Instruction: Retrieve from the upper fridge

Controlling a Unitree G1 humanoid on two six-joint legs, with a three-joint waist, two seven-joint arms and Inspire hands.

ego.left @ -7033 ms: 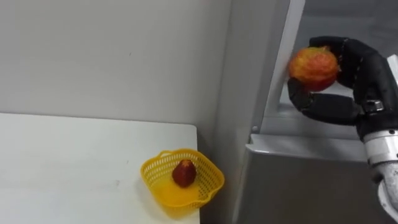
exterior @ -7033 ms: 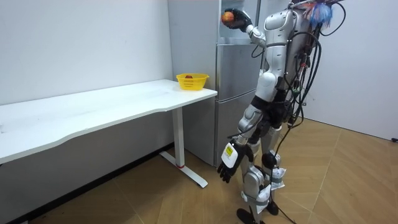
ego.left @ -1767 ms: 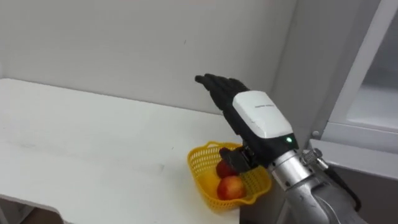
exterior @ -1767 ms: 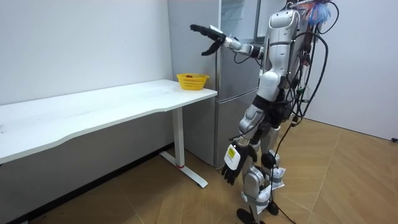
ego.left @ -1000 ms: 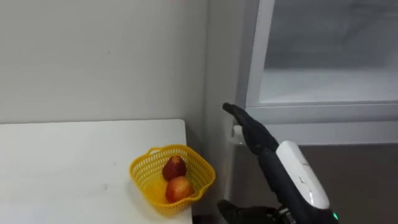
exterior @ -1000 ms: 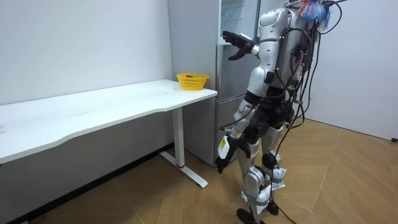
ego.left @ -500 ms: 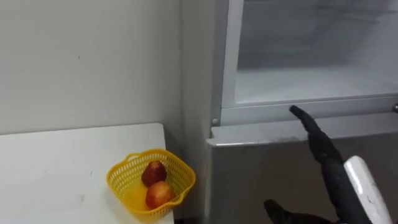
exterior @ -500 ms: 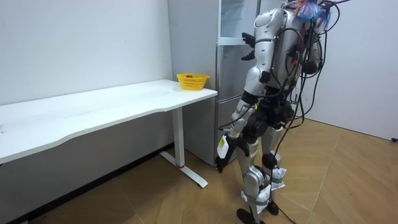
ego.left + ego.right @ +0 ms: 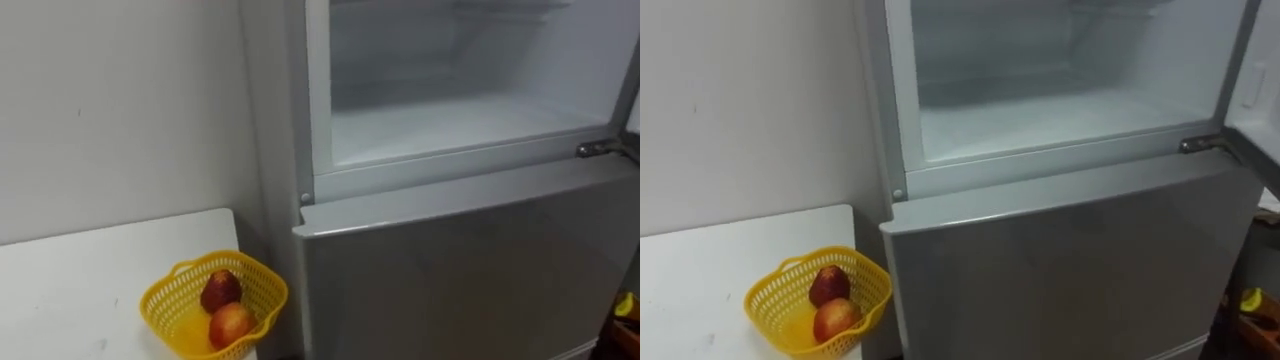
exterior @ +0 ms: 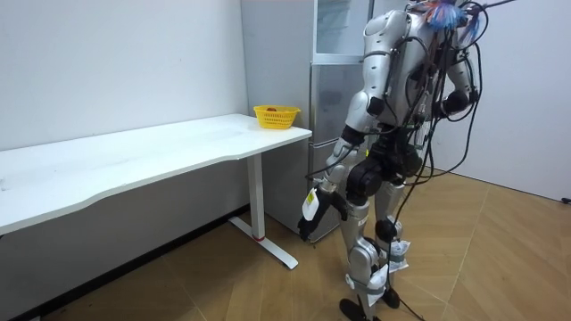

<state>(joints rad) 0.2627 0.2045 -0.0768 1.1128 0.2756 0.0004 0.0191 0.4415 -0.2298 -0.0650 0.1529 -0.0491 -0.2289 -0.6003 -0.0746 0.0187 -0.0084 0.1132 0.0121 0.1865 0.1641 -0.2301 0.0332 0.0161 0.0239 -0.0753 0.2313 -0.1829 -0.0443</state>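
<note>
Upper fridge compartment (image 9: pixel 450 120) open, bare.
Left robot hand (image 10: pixel 307 223) hangs loose; turning may knock yellow basket (image 9: pixel 165 305) off bench (image 9: pixel 80 270) corner.

white tabletop (image 9: pixel 90 270) against the wall, its end just beside the fridge (image 9: pixel 450 260), yellow mesh basket (image 9: pixel 163 302) at the tabletop corner nearest the fridge, darker red fruit (image 9: pixel 221 290) and orange-red fruit (image 9: pixel 230 323) inside it, touching

Bare test room: plain walls (image 10: pixel 107 62), white desk (image 10: pixel 134 160), steel fridge (image 9: pixel 450 260), wood floor (image 10: pixel 500 259).
</note>
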